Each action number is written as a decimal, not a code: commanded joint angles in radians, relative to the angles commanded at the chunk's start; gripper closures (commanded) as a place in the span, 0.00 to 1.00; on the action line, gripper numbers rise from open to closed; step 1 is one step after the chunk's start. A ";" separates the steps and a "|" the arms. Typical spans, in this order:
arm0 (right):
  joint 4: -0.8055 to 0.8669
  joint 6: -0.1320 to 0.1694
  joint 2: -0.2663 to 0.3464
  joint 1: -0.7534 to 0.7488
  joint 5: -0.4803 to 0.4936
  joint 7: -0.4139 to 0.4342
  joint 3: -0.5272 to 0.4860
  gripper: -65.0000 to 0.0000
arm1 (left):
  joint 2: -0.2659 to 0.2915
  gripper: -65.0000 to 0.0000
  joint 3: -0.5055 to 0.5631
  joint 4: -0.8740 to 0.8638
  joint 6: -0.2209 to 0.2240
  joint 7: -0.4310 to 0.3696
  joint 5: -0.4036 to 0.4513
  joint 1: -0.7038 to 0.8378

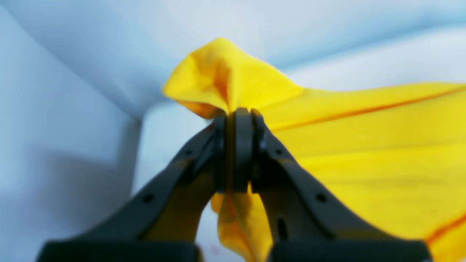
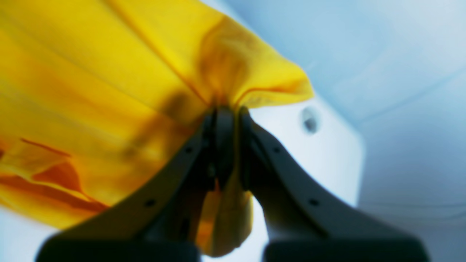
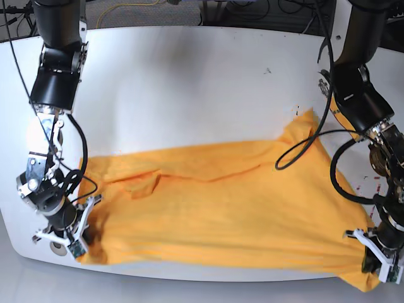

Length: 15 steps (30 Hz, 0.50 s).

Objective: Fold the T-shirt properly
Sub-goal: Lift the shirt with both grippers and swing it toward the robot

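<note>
Stretching across the near half of the white table (image 3: 189,69), from close to its near left corner to past its near right edge, one T-shirt (image 3: 221,214) in mustard yellow, pulled taut between two grippers. Pinched at the near left corner of the table by the right gripper (image 3: 85,235), jaws squeezed together on a bunched corner of cloth with a tuft poking out beyond the tips, plain in the right wrist view (image 2: 226,111). Pinched likewise near the near right edge by the left gripper (image 3: 374,260), jaws clamped on a gathered corner, seen in the left wrist view (image 1: 238,112). Held this way, judging by the task, to keep one long edge straight and under tension so it can be carried over the rest as a fold. Ridges running lengthwise through the cloth, likely from that pull. Far right corner of the garment peaking up towards the left arm, part hidden behind a black cable (image 3: 309,142). Counting up: one garment, two arms, two grippers, each holding one corner; no print or label showing.
</note>
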 joint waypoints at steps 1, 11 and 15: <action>-0.008 0.014 0.006 0.026 0.000 -0.002 0.000 1.00 | 0.000 1.00 -0.003 0.006 0.005 0.021 -0.002 -0.032; -0.032 0.044 0.054 0.311 0.000 -0.069 -0.048 1.00 | 0.000 1.00 0.000 0.127 0.046 0.089 -0.003 -0.244; -0.012 0.044 0.095 0.411 0.000 -0.115 -0.103 1.00 | 0.000 1.00 0.000 0.123 0.046 0.089 0.000 -0.348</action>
